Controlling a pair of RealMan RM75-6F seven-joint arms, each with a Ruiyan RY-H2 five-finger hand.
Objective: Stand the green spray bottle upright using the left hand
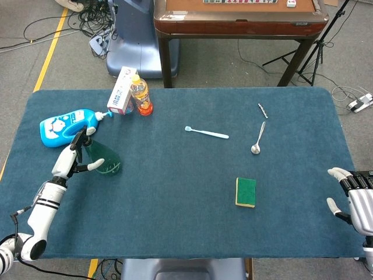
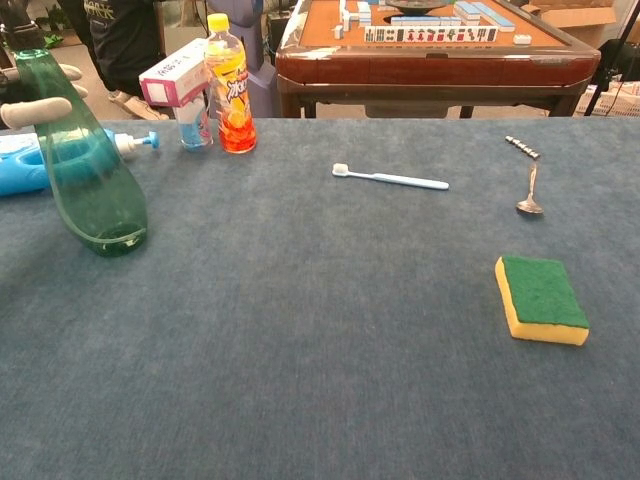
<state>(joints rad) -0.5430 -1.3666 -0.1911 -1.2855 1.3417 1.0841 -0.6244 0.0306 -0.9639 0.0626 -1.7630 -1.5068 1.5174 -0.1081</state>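
The green spray bottle (image 1: 100, 160) stands upright with its whole base on the blue table cloth; in the chest view the green spray bottle (image 2: 88, 180) only looks tilted, its top pointing up and left. My left hand (image 1: 73, 153) has opened near its neck and is letting go. In the chest view one finger of the left hand (image 2: 32, 108) lies across the bottle's upper part. My right hand (image 1: 352, 195) rests at the table's right edge, fingers apart and holding nothing.
A blue detergent bottle (image 1: 64, 125) lies just behind the left hand. An orange drink bottle (image 1: 141, 95) and a white box (image 1: 122, 90) stand at the back left. A toothbrush (image 1: 207, 133), a spoon (image 1: 258, 139) and a green-yellow sponge (image 1: 245, 192) lie right of centre.
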